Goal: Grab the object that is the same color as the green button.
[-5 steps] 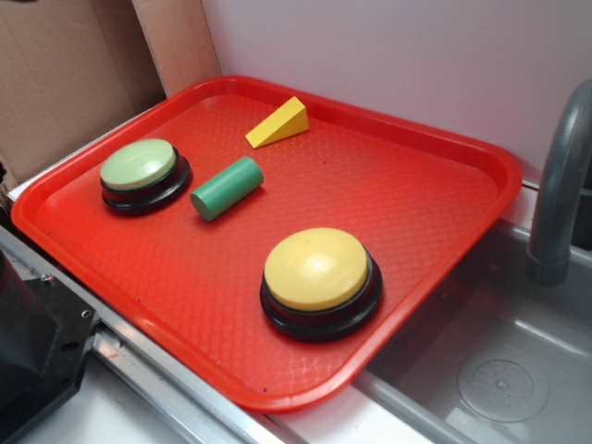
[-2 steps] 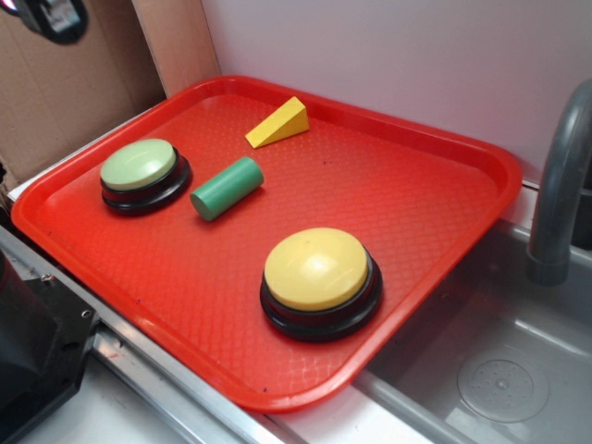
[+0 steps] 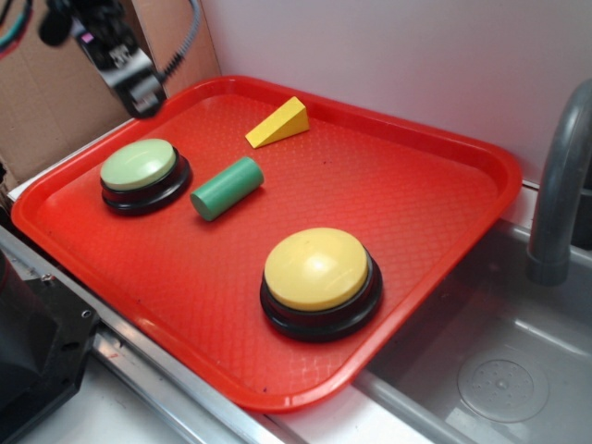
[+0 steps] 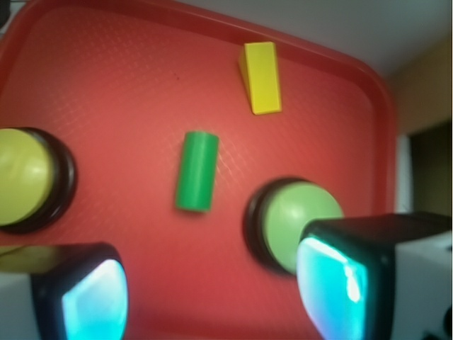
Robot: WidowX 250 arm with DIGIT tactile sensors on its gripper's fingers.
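Nearest the exterior camera sits the yellow button (image 3: pixel 320 277) on the red tray (image 3: pixel 444 199), near the tray's front edge; it plays no part in this step. Mid-tray lies the green cylinder (image 3: pixel 227 188), on its side, just beside the green button (image 3: pixel 141 172) but apart from it, with bare tray all round. Farther back, well apart, rests the yellow wedge (image 3: pixel 278 122). Beyond and above the tray's far-left corner hangs the tool (image 3: pixel 141 92), not yet over the cylinder. In the wrist view its two fingers (image 4: pixel 333 278) stand wide apart with nothing between them, the cylinder (image 4: pixel 196 171) ahead of the gap and the green button (image 4: pixel 297 225) partly behind the right-hand finger. Judgement: the step in hand is the approach. To do it well, bring the tool over the cylinder's middle, turn the wrist so the fingers close across the short round width rather than along its length, and descend with the gap kept wide. The finger on the button side needs care, since little room lies between cylinder and button; a nudge could roll the cylinder. Against the frame 0.4 s ago, the tool has come further into the exterior view, lower and nearer the tray; all items on the tray are unmoved.
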